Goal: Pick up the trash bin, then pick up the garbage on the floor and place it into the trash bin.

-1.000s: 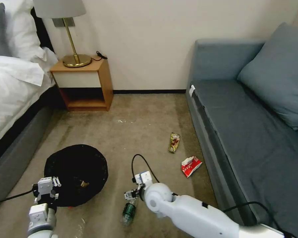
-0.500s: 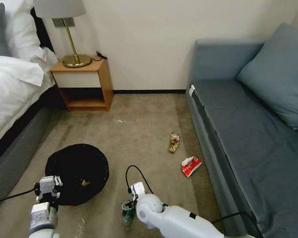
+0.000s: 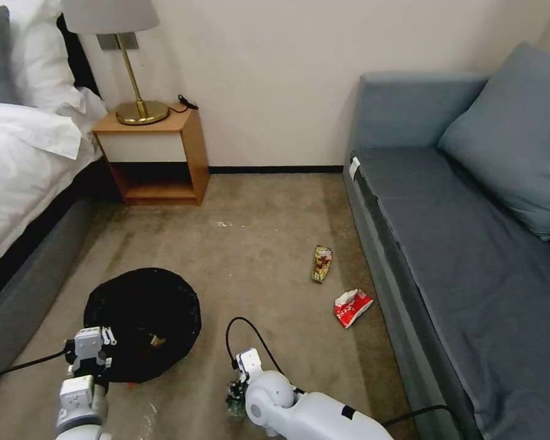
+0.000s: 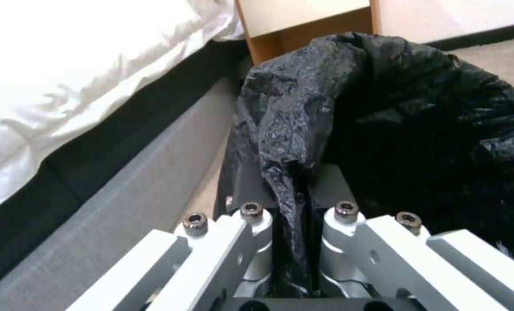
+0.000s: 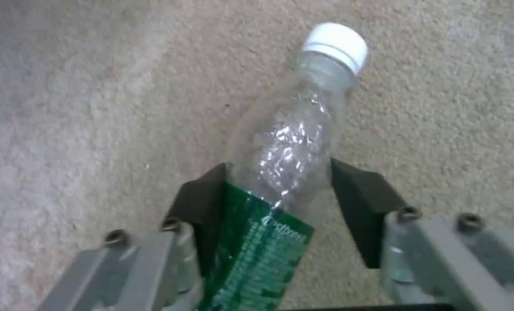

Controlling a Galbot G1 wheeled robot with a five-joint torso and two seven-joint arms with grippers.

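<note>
The bottle lies on the carpet at the bottom centre of the head view, half hidden by the right arm; it is clear and crushed, with a white cap and a green label. The right gripper straddles it where the label begins, one pad on either side; the left pad touches the label while a sliver of carpet shows beside the other, so the jaws look spread around it, not yet clamped. The bin sits at lower left of the head view, lined with a crinkly black bag, a scrap of brown already inside. The left gripper is pinched tight on a fold of that bag at the rim, so picking up the bin seems done. Judging by this, the bottle is the piece in hand. Two more pieces remain on the floor: the yellow-green wrapper right of centre, and the red-white wrapper just below and right of it, close beside the sofa.
</note>
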